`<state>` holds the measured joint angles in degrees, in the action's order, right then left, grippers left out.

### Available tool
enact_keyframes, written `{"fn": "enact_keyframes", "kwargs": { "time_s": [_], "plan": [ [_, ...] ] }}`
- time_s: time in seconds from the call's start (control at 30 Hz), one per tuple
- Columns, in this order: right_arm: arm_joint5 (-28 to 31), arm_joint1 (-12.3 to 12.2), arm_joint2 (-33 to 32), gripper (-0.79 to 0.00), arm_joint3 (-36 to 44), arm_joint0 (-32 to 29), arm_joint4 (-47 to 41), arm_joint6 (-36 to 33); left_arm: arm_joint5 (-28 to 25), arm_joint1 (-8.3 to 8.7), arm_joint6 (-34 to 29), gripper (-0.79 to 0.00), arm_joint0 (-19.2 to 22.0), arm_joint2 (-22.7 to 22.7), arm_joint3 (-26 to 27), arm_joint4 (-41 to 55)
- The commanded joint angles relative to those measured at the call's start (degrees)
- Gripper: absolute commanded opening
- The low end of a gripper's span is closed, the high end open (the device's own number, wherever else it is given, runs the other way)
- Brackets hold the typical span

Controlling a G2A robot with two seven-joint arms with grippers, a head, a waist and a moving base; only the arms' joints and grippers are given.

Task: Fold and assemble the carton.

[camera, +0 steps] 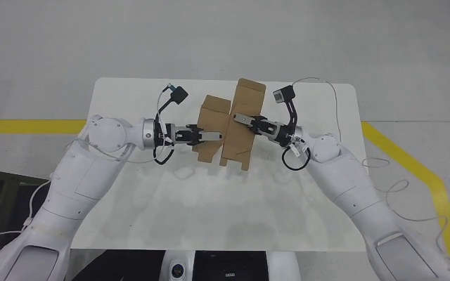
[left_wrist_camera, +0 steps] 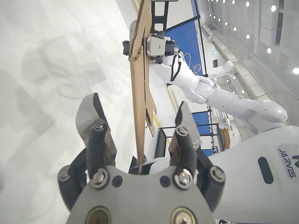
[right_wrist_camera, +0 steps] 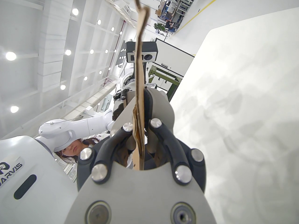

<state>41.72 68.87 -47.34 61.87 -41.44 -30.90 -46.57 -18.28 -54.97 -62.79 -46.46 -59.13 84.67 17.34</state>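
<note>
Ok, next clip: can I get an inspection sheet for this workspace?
Surface: white table, rounded corners.
Job's things: flat brown carton, unassembled, held between the two arms.
Clutter: nothing seen.
Grippers: left gripper open, fingers either side of the carton's edge; right gripper shut on the carton.
Cables: thin cable from the right arm crosses the table's far corner.
Surroundings: grey floor with yellow lines.

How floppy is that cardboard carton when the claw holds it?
Probably fairly stiff: the carton runs nearly straight from the right claw pinching it. Likely light, since one pinch holds it. It may hinge at its creases.
</note>
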Motion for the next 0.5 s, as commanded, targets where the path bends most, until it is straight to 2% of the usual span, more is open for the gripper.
{"fn": "enact_keyframes", "kwargs": {
  "time_s": [0.0,0.1,0.13,0.2,0.23,0.27,0.47],
  "plan": [
    [0.01,0.09,-0.20,-0.785,0.04,-0.11,0.25,-0.04,0.09,-0.06,-0.03,-0.785,0.00,0.04,-0.05,0.00],
    [-0.06,0.25,-0.53,-0.785,0.12,-0.31,0.52,-0.13,0.22,-0.13,-0.20,-0.785,0.01,0.02,-0.14,0.18],
    [-0.08,0.30,-0.64,-0.739,0.15,-0.39,0.61,-0.16,0.32,-0.15,-0.19,-0.785,0.00,-0.01,-0.22,0.22],
    [-0.09,0.38,-0.87,-0.486,0.22,-0.58,0.79,-0.25,0.34,-0.19,-0.27,-0.785,-0.03,-0.08,-0.23,0.34],
    [-0.04,0.41,-1.01,-0.105,0.25,-0.65,0.95,-0.30,0.38,-0.20,-0.36,-0.785,-0.06,-0.12,-0.27,0.38],
    [0.02,0.44,-1.16,0.000,0.31,-0.75,0.99,-0.32,0.44,-0.21,-0.48,-0.785,-0.08,-0.18,-0.28,0.42],
    [1.13,0.28,-2.61,0.000,0.31,-1.08,1.54,-2.54,1.70,0.03,-3.17,-0.785,0.65,-1.67,-1.80,1.84]
  ]
}}
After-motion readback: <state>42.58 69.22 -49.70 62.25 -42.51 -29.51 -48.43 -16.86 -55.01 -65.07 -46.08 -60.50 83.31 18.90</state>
